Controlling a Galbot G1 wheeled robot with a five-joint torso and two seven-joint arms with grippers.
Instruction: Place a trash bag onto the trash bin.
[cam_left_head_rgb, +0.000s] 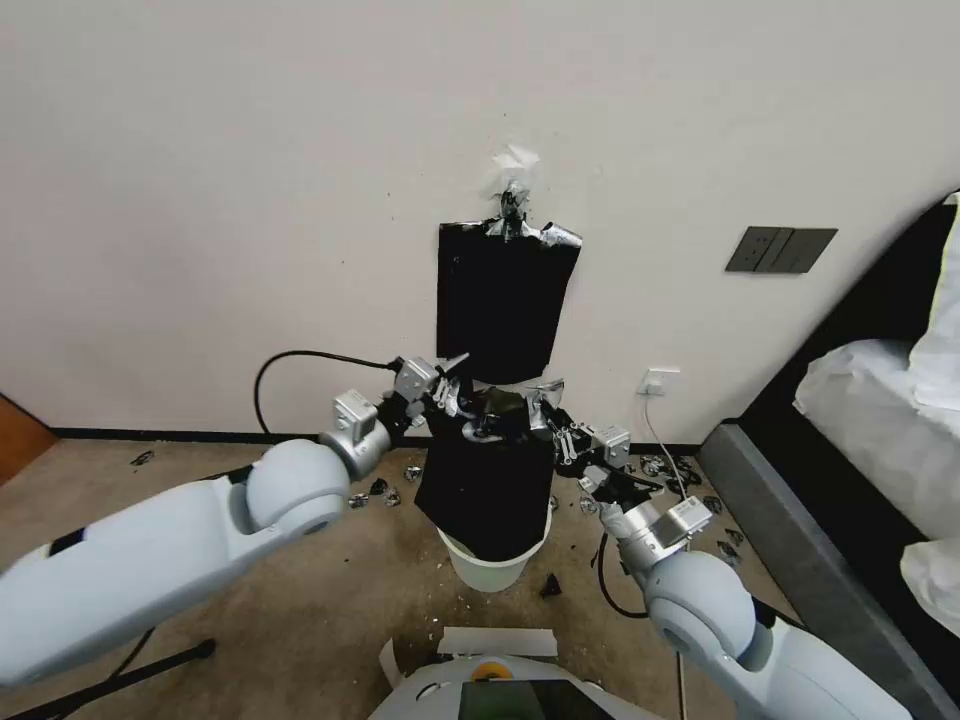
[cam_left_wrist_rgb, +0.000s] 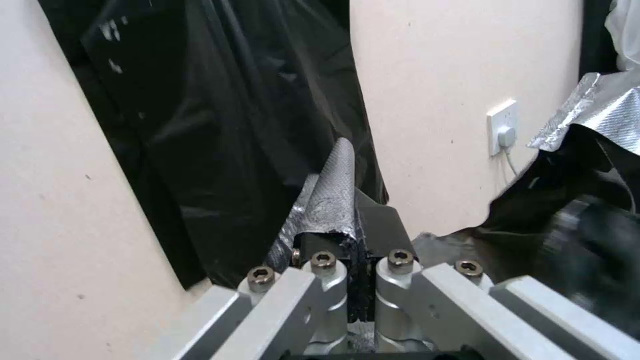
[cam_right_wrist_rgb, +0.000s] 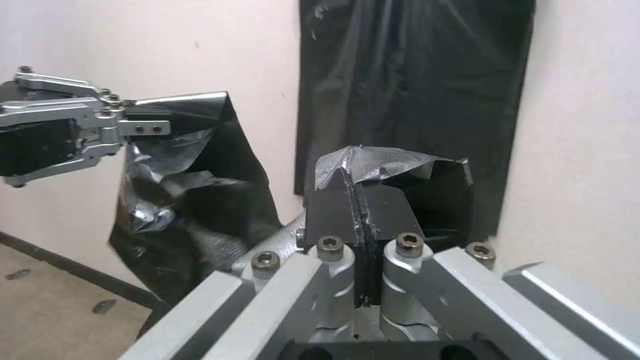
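Trash bag (cam_left_head_rgb: 485, 480) hangs crinkled and loose between the two end effectors, its lower part draped down over the mouth of the trash bin (cam_left_head_rgb: 487, 568), which stands on the floor (cam_left_head_rgb: 300, 620) just ahead of the robot's base. Only the bin's cream-white front wall and a stretch of its rolled rim are visible below the black plastic.

The left end effector (cam_left_head_rgb: 447, 385) is clamped tight on the bag's upper left edge; in the left wrist view its jaws are pressed together on black film with a strip of silvery tape (cam_left_wrist_rgb: 330, 200) sticking out beyond them. The right end effector (cam_left_head_rgb: 560, 432) is likewise closed on the bag's upper right edge, and the right wrist view has its jaws pinched on a fold of the plastic (cam_right_wrist_rgb: 387, 170), with the left end effector (cam_right_wrist_rgb: 157, 129) farther off holding the opposite corner. Both are raised above the bin, held apart so the bag's top spans between them.

Small black and silver scraps (cam_left_head_rgb: 385, 492) lie scattered on the floor around the bin.

Behind, on the wall (cam_left_head_rgb: 250, 200), a flat black sheaf of bags (cam_left_head_rgb: 500, 310) is fixed by crumpled silvery tape at its top, directly above the bag's upper edge. A white socket (cam_left_head_rgb: 660, 381) sits low on the wall to the right.
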